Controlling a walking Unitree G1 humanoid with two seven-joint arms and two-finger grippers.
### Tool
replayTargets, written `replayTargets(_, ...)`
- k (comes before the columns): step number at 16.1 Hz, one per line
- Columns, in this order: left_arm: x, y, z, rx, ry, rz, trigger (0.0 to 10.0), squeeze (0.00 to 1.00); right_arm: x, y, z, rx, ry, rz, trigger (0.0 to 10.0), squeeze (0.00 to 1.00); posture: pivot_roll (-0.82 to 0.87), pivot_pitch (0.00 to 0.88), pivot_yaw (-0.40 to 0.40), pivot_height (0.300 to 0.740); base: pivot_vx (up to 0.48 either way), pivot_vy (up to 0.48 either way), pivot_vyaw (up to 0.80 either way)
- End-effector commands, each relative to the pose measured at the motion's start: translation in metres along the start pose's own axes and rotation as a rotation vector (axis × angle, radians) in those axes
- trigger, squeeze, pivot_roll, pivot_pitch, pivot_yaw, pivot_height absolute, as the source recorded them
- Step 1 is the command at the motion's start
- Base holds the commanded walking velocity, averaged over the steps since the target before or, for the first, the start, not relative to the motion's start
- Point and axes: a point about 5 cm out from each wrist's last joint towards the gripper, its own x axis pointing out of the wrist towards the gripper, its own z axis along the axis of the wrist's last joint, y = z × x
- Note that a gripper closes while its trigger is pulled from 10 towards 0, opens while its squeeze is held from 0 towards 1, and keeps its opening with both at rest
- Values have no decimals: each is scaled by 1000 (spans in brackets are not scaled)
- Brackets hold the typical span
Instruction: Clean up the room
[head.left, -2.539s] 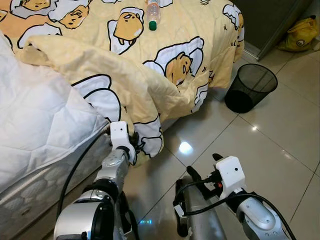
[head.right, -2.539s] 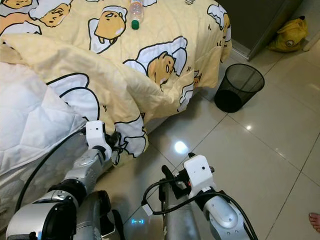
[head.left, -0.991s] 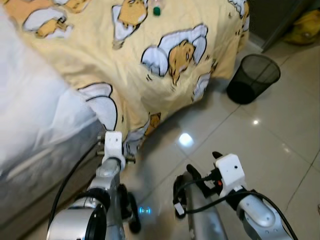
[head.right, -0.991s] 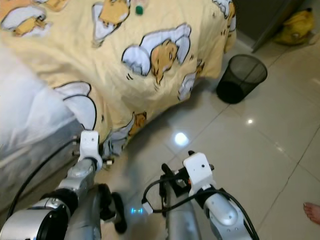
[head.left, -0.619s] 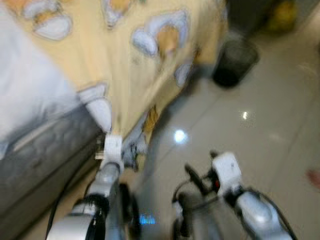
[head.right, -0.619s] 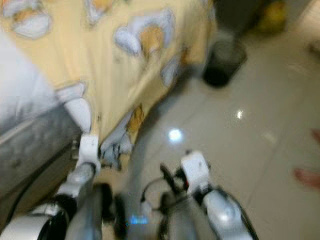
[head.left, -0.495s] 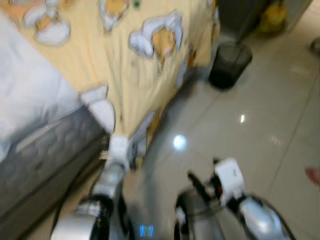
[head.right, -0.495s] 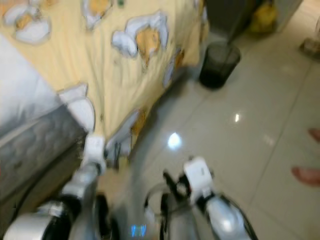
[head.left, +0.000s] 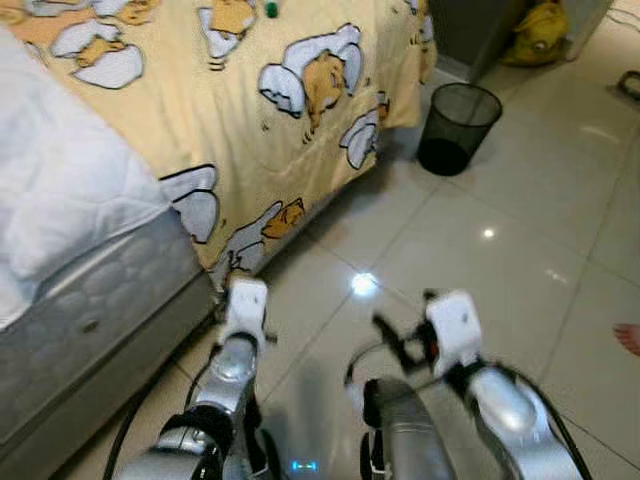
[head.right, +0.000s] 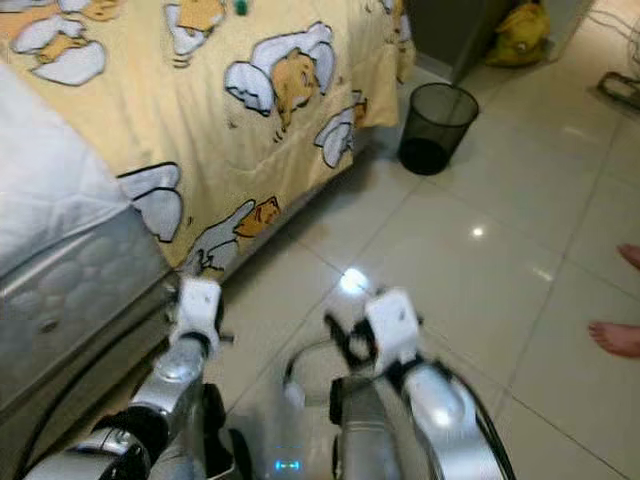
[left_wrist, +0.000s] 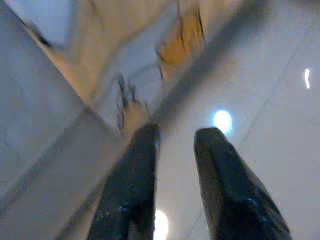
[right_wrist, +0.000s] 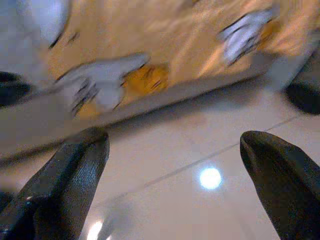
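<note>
Yellow blanket spread over the bed, both grippers empty above the tiled floor.

The blanket runs lengthwise along the bed, its edge draping floorward. Left gripper barely parted, holding nothing; right gripper spread wide, empty. Black bin stands beyond the bed's corner.

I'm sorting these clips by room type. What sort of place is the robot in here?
Most likely a bedroom in a home: a bed with a bare quilted mattress side, a yellow cartoon-print blanket draped over it toward the tiled floor, and a black mesh wastebasket beside it.
</note>
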Motion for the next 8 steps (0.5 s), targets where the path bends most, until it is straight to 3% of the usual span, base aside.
replayTargets(1,5,7,33,-24,-173,41,10000,1000,7,-16,7,-27,-44,-125,10000,0,-244,67,6,630,0,0,0)
replayTargets(2,10,20,68,-94,-286,109,10000,1000,23,-30,23,-19,-103,-238,10000,0,-212,23,19,630,0,0,0)
replayTargets(3,13,35,84,-150,-319,178,10000,1000,35,-35,32,17,-130,-267,10000,0,-201,0,27,630,0,0,0)
replayTargets(4,14,41,89,-177,-328,204,10000,1000,38,-37,36,51,-149,-275,10000,1000,-195,0,32,630,0,0,0)
replayTargets(6,15,56,101,-159,-364,233,10000,1000,43,-42,41,112,-186,-307,10000,1000,-181,0,46,630,0,0,0)
replayTargets(8,8,63,98,-194,-361,249,10000,1000,51,-42,40,90,-199,-325,10000,1000,-169,0,54,630,0,-472,0)
